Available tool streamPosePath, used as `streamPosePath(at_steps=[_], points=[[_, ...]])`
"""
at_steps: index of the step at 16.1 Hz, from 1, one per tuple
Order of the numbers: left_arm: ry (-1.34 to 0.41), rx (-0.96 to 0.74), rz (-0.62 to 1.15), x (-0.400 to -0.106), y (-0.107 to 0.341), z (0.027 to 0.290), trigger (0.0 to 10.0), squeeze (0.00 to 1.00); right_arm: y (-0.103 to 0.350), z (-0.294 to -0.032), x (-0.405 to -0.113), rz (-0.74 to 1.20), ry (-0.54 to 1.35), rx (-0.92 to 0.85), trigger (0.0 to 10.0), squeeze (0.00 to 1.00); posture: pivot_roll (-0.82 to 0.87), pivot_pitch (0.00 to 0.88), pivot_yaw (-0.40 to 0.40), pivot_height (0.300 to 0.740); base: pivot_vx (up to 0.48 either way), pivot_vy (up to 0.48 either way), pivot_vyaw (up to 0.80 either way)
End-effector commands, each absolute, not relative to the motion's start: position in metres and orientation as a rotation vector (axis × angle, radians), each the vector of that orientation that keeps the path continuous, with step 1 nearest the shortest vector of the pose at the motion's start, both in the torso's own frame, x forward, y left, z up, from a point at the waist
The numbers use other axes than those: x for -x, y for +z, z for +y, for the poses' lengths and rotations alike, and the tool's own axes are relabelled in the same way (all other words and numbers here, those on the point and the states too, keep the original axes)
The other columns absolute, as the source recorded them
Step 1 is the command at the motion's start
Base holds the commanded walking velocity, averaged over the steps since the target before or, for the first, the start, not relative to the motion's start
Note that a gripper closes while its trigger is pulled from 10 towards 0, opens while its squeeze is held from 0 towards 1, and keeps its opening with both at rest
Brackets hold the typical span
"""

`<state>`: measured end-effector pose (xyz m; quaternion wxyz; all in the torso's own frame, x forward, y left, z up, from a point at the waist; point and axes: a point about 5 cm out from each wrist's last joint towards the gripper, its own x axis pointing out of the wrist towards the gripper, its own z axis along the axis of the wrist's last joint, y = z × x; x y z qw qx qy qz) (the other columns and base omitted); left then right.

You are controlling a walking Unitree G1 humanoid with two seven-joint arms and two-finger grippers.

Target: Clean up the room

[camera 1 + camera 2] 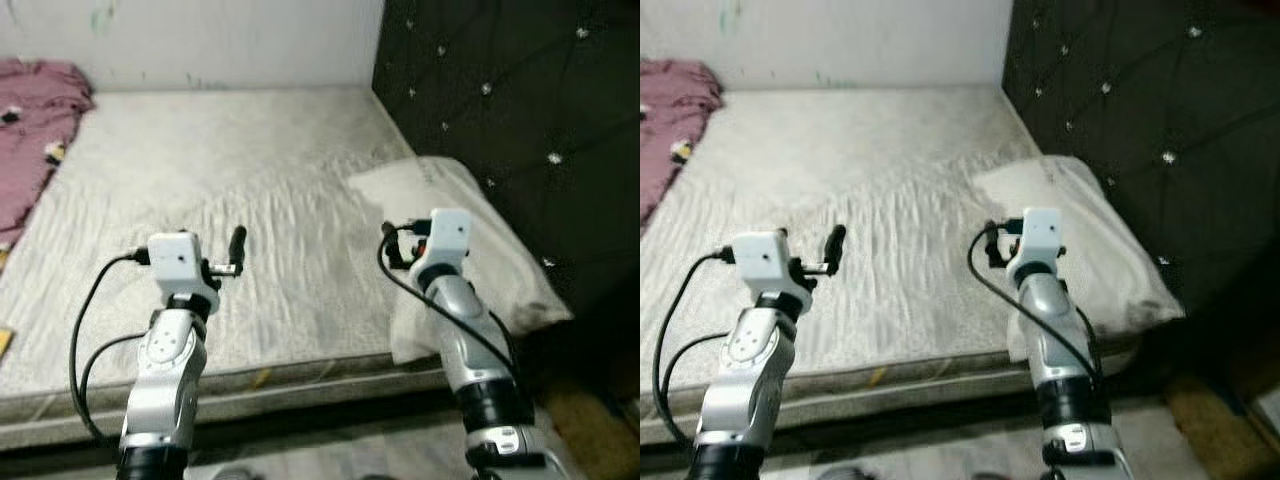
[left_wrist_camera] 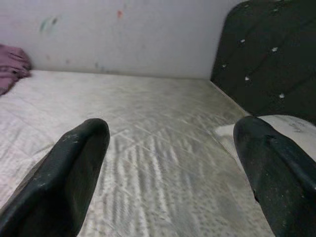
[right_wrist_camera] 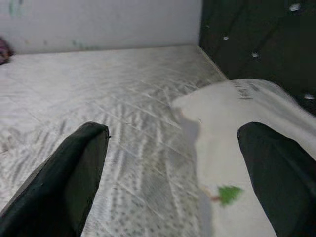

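A bare grey-white mattress [image 1: 250,160] lies before me. A white pillow [image 1: 500,265] rests at its right end against the headboard, with a small green mark [image 3: 228,194] on it. A pink blanket [image 1: 30,120] is bunched at the far left. My left gripper [image 1: 237,248] hovers open over the mattress's near edge, nothing between its fingers [image 2: 74,163]. My right gripper [image 1: 405,238] is open too, just above the pillow's left edge [image 3: 197,128], holding nothing.
A black tufted headboard [image 1: 520,100] rises on the right and a white wall [image 1: 220,40] runs behind the bed. Small items [image 1: 55,151] lie on the blanket. A yellow object [image 1: 4,342] peeks in at the left edge. Floor [image 1: 590,420] shows at lower right.
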<state>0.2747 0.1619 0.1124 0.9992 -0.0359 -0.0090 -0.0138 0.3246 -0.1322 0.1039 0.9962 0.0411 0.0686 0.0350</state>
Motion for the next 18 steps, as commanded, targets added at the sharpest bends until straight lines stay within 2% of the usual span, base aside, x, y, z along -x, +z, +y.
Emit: streamPosePath(at_steps=[1, 4, 8, 18], points=[[-0.010, 0.065, -0.025, -0.2757, 0.1150, 0.1665, 10.0, 0.00, 0.1095, -0.1263, -0.3272, 0.121, 0.085, -0.081, 10.0, 0.00, -0.03, 0.000, -0.042, 0.740, 0.000, 0.000, 0.00], [-0.004, 0.069, -0.014, -0.2764, 0.1138, 0.1671, 10.0, 0.00, 0.1094, -0.1268, -0.3276, 0.123, 0.078, -0.083, 10.0, 0.00, -0.03, 0.000, -0.045, 0.740, 0.000, 0.000, 0.00], [-0.006, 0.071, -0.005, -0.2796, 0.1144, 0.1674, 10.0, 0.00, 0.1094, -0.1277, -0.3298, 0.132, 0.067, -0.088, 10.0, 0.00, -0.04, 0.000, -0.040, 0.740, 0.000, 0.457, -0.28], [0.004, 0.082, -0.007, -0.2819, 0.1159, 0.1670, 10.0, 0.00, 0.1100, -0.1271, -0.3323, 0.136, 0.069, -0.077, 10.0, 0.00, -0.04, 0.000, -0.040, 0.740, 0.000, 0.480, 0.00]])
